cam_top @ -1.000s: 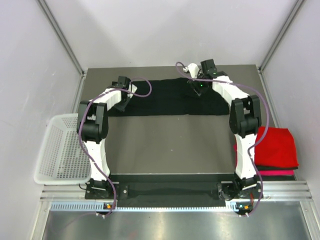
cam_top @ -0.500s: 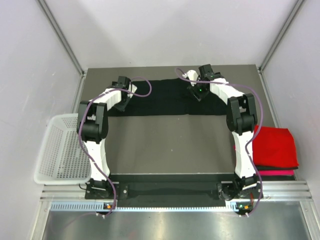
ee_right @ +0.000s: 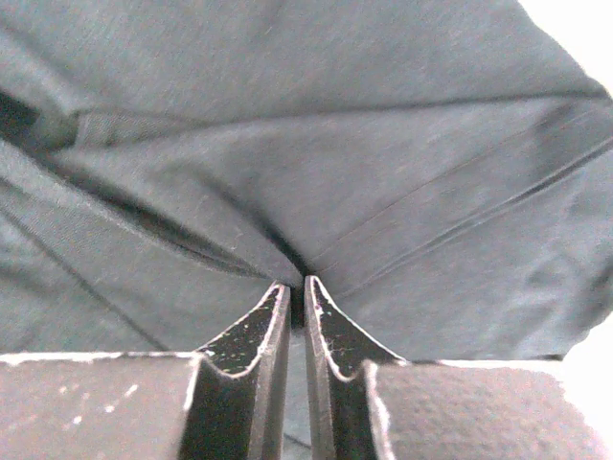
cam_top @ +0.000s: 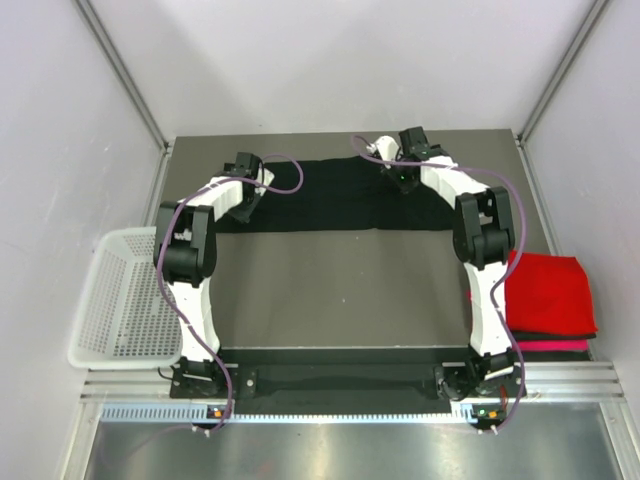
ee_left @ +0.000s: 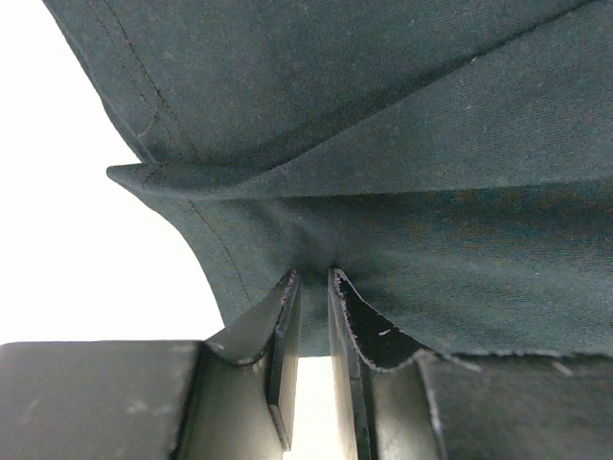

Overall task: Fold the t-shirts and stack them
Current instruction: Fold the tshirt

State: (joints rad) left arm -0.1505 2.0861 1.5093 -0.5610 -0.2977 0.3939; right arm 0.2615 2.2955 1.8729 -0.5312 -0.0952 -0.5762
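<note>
Black cloth stretches in a band across the far part of your table: the black t-shirt, its long axis running left to right along the far edge. Your left hand rests on its left end, jaws narrow on the fabric. Your right hand is nipped almost closed on a raised fold near the far hem. At the near right, the folded red t-shirt lies on the magenta t-shirt.
</note>
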